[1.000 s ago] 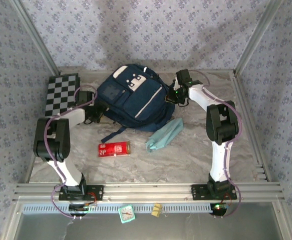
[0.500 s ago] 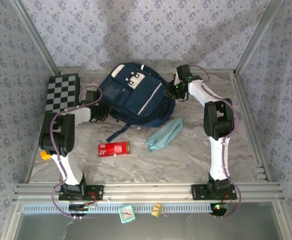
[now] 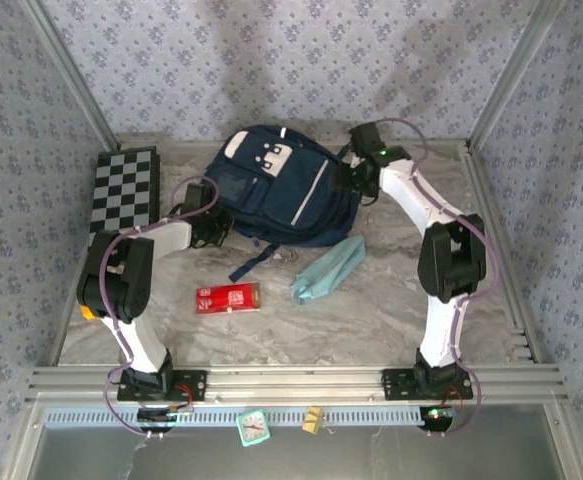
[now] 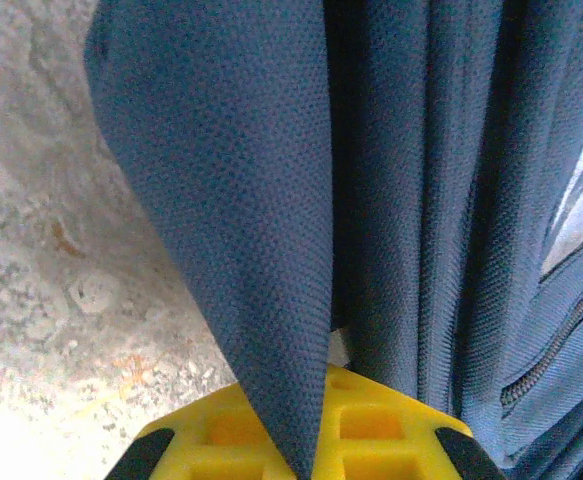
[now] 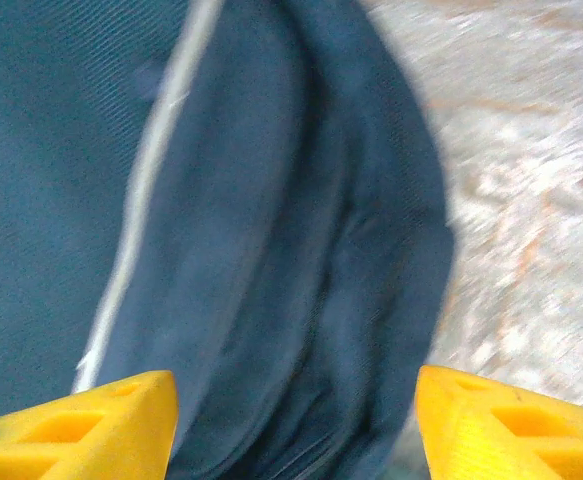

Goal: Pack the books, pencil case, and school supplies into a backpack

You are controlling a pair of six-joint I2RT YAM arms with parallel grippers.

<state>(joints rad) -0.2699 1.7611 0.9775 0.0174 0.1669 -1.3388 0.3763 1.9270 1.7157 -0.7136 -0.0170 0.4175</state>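
Backpack [image 3: 276, 195] lies flat at the back of the worktop [image 3: 371, 320], between the two arms. It is soft, floppy cloth that will likely sag and drag rather than lift, so the zip edge or a thick fold looks the best hold. Left fingers [image 4: 371, 425] are pinched on a fold at its near-left side; right fingers [image 5: 81, 425] stand wide over its right flank, holding nothing. A second ago the left was open and the right clamped; the bag has since swung straighter. Pencil case [image 3: 329, 268] and red box [image 3: 228, 297] stay put.
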